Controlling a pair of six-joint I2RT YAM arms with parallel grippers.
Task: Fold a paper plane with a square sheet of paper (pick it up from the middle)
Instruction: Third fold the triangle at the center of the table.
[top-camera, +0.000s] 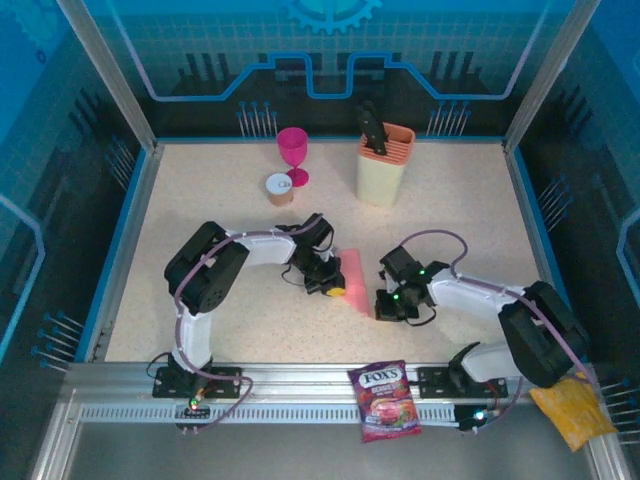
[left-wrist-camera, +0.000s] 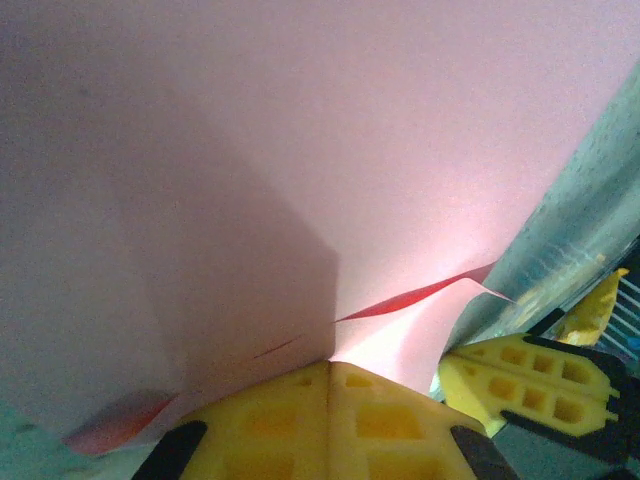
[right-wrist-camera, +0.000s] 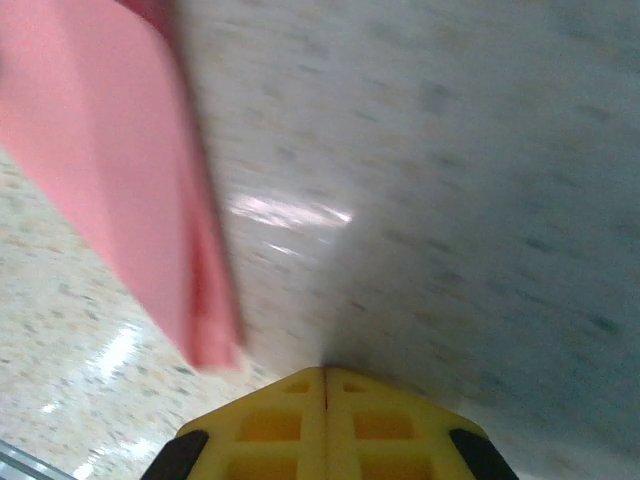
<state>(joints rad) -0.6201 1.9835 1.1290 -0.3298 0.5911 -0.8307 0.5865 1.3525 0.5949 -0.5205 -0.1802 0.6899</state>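
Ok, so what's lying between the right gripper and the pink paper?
Nothing but table. In the right wrist view, bare speckled tabletop separates the right gripper from the pink paper; the top view shows the same gap.

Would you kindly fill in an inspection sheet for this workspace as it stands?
Surface: speckled beige table, glossy.
Job's things: folded pink paper lies between the grippers.
Clutter: magenta goblet, small round tub and beige holder at the back; purple candy bag on the front rail; yellow bag at the near right corner.
Grippers: left gripper shut, tips against the paper; right gripper shut, beside the paper, apart from it.
Cables: lilac cables loop along both arms.
Surroundings: blue panels in an aluminium frame.
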